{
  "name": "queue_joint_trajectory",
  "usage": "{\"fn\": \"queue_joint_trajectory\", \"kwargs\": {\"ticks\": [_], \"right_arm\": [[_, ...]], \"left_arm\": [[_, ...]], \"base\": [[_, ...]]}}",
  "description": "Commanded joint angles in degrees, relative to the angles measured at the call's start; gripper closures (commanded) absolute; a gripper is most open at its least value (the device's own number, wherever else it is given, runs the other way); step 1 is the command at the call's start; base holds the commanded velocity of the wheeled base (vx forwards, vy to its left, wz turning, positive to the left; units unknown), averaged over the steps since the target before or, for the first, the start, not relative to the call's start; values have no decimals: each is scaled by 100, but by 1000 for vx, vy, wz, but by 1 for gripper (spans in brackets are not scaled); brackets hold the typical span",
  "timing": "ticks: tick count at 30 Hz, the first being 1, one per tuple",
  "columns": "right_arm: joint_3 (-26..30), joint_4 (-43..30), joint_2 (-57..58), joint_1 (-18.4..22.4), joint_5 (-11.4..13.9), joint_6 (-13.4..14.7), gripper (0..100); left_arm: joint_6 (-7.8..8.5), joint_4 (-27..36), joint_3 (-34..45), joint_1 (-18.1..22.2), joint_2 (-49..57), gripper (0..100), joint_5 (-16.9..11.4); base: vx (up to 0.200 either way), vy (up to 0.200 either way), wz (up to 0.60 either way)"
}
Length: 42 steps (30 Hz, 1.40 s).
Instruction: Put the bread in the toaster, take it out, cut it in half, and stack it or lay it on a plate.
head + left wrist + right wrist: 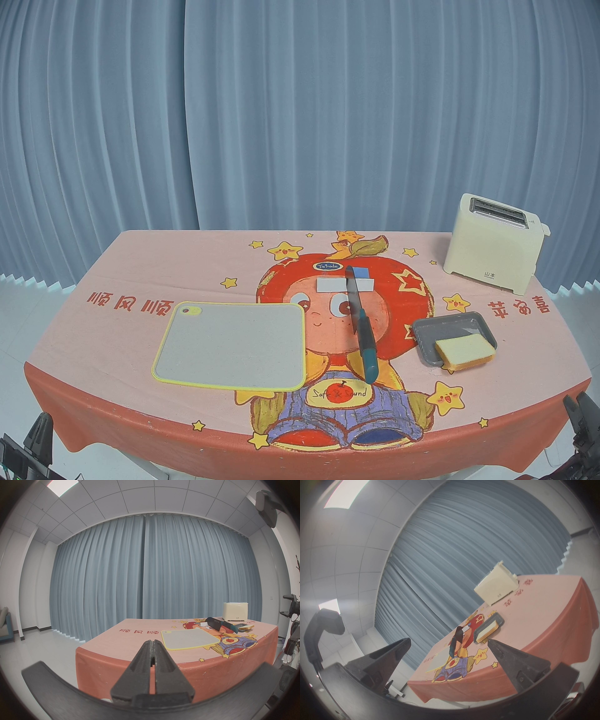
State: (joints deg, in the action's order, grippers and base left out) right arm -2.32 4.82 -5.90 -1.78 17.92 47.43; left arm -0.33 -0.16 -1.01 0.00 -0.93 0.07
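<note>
A slice of bread [465,350] lies half on a small grey tray [451,330] at the right of the table. A cream toaster [495,242] stands at the back right with its slots empty. A knife [362,323] with a teal handle rests on a stand in the middle. A grey cutting board with a yellow rim [231,344] lies left of the knife. My left gripper [153,658] is shut and empty, off the table's front left corner. My right gripper [449,647] is open and empty, off the front right corner. The bread [487,630] and toaster [497,584] lie beyond it.
The table [156,269] carries a pink cartoon cloth and has a rounded front edge. Blue curtains hang behind it. Bare cloth lies between the tray and the toaster, and at the far left.
</note>
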Motion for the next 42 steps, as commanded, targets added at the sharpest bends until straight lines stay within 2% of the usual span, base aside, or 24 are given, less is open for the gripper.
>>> {"fn": "queue_joint_trajectory", "kwargs": {"ticks": [1,2,3,6,14,24,29,42], "right_arm": [[-6,-7,-245,-138,45,214,0],[29,-16,-306,-191,45,354,0],[29,-16,-306,-191,45,354,0],[82,-16,-386,-314,45,609,0],[-6,99,-913,-428,45,987,0],[-199,125,-1379,-472,54,996,0],[-225,371,-1713,-499,54,996,0],[-568,468,-2099,-973,62,978,0]], "left_arm": [[-2,-2,101,0,84,100,1],[-2,-2,101,0,84,100,1],[-2,-2,101,0,84,100,1],[-2,-2,101,0,84,100,1],[-2,-2,101,0,84,100,1],[-2,-2,101,0,84,100,1],[-2,-2,101,0,84,100,1],[-2,-2,101,0,84,100,1]], "base": [[0,0,0],[0,0,0],[0,0,0],[0,0,0],[0,0,0],[0,0,0],[0,0,0],[0,0,0]]}}
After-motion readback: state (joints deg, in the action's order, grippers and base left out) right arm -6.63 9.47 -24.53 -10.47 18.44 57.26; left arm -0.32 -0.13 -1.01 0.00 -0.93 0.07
